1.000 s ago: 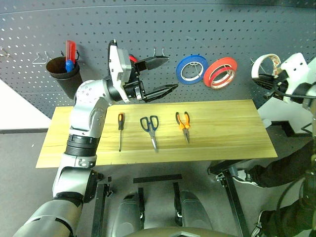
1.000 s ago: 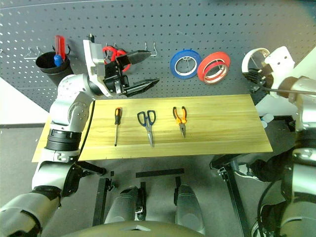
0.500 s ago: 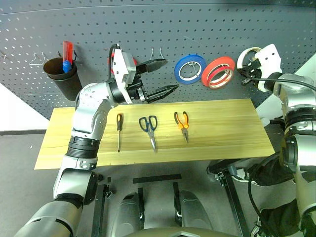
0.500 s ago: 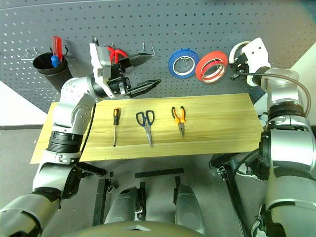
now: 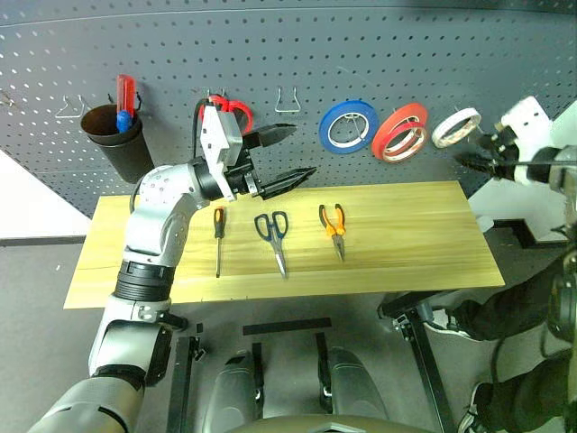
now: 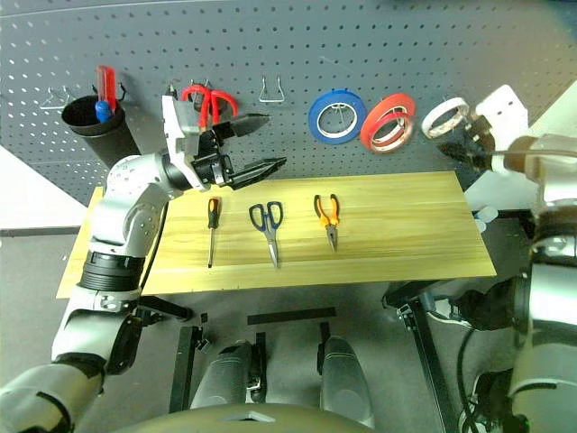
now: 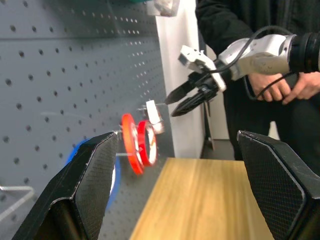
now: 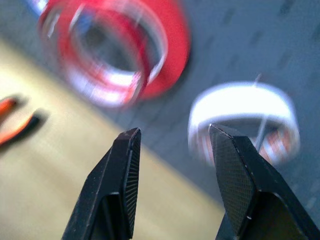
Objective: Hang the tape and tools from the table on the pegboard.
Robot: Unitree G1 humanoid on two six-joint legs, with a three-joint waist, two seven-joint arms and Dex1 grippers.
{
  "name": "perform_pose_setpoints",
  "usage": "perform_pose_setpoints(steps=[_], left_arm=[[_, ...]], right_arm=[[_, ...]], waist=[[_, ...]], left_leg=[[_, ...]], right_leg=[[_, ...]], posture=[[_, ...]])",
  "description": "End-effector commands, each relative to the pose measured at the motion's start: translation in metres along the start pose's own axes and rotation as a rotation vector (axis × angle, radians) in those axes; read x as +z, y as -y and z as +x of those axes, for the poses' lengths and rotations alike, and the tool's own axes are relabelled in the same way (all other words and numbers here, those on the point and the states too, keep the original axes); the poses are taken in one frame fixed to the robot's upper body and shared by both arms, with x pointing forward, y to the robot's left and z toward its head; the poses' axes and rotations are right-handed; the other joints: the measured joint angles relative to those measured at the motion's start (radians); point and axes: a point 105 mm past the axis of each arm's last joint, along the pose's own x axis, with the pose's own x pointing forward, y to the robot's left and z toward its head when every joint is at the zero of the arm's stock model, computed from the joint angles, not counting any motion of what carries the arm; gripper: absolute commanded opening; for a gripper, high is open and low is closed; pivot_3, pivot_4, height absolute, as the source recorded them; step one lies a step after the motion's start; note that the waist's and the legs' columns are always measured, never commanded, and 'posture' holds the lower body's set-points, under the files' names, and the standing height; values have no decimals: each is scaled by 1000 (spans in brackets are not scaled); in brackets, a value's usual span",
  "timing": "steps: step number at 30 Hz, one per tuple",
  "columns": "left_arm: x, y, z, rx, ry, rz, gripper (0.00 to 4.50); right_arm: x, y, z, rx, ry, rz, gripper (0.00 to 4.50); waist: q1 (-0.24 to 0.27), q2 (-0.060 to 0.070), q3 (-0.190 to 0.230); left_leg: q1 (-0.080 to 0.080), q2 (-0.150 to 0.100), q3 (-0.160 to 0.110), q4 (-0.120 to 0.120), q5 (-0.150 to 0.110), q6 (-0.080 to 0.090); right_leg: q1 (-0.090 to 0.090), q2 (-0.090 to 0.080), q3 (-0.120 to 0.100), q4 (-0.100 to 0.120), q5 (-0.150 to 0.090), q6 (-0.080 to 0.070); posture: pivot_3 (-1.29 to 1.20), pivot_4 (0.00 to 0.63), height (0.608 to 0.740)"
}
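The white tape hangs on a hook of the dark grey pegboard, right of the red roll. My right gripper is open just short of it, holding nothing; the tape is beyond its fingertips. On the wooden table lie the screwdriver, the black-handled scissors and the orange-handled pliers. My left gripper hovers open and empty above the table's back edge, over the screwdriver and scissors, pointing right.
On the pegboard hang a blue roll, a red roll, red-handled scissors and a black cup with a red-and-blue tool. An empty wire hook sits between scissors and blue roll. A person stands past the table's right end.
My right gripper was shut on the white tape; it has opened, left the tape hanging on the pegboard and drawn back to the right. My left gripper has sunk a little.
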Motion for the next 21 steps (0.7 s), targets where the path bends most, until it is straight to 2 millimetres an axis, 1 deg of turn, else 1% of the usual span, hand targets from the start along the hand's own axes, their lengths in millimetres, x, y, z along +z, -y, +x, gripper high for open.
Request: perform_pose_setpoints(steps=[1, 4, 6, 9, 10, 11, 12, 14, 17, 19, 21], left_arm=[[9, 1, -4, 3, 13, 13, 4015], [-4, 3, -12, -11, -66, -23, 4015], [-16, 0, -20, 17, -158, -49, 4015], [-39, -2, -34, 34, -319, -49, 4015], [-48, -2, -41, 37, -375, -55, 4015], [-54, -2, -46, 32, -416, -55, 4015], [-60, 0, -51, 23, -448, -61, 4015], [-65, 1, -56, 13, -467, -61, 4015], [-75, -7, -61, 54, -487, -67, 4015], [-80, -11, -63, 73, -498, -72, 4015], [-90, -16, -67, 102, -523, -57, 4015]], right_arm=[[15, -19, -21, 110, 27, 24, 2273], [14, -45, -23, 183, -28, 120, 2273], [15, -60, -17, 197, -61, 170, 2273], [4, -75, -4, 179, -174, 226, 2873], [3, -83, 3, 183, -197, 246, 3079], [4, -89, 11, 187, -206, 267, 3510], [3, -95, 19, 187, -221, 281, 3769], [2, -103, 31, 184, -240, 287, 4480], [9, -117, 50, 207, -226, 317, 4480], [15, -121, 60, 211, -219, 347, 4480], [20, -128, 77, 202, -220, 359, 4480]], waist=[[0, 0, 0], [-7, 2, -1], [-14, 4, -3], [-21, 4, -4], [-22, 4, -4], [-24, 4, -4], [-27, 4, -4], [-26, 4, -4], [-22, 4, -4], [-21, 4, -4], [-22, 4, -3]], left_leg=[[0, 0, 0, 0, 0, 0], [1, 0, 0, 1, 0, 0], [2, 0, 0, 1, 0, 0], [5, 0, 0, 1, 0, 0], [7, 0, 0, 1, 0, 0], [9, 0, 0, 1, 0, 0], [11, 0, 0, 0, 0, 0], [14, 0, 1, 0, -1, 1], [15, 0, 0, -1, -1, 1], [15, 0, 1, -1, -1, 2], [15, 0, 1, -1, -1, 2]], right_leg=[[0, 0, 0, 0, 0, 0], [0, 0, 1, 2, 0, 0], [0, 1, 2, 2, 0, 0], [3, 1, 2, 3, 0, 0], [5, 1, 2, 3, 0, 0], [7, 1, 2, 2, 0, 0], [9, 2, 3, 2, 0, 0], [11, 2, 4, 1, 0, 0], [12, 2, 4, 1, 0, 0], [12, 2, 5, 1, 0, 0], [12, 2, 5, 1, 0, 0]], posture=[[-70, 123, 732], [-99, 127, 732], [-106, 131, 732], [-104, 138, 732], [-105, 142, 732], [-105, 144, 732], [-104, 148, 732], [-96, 164, 732], [-90, 171, 732], [-83, 187, 732], [-77, 199, 732]])
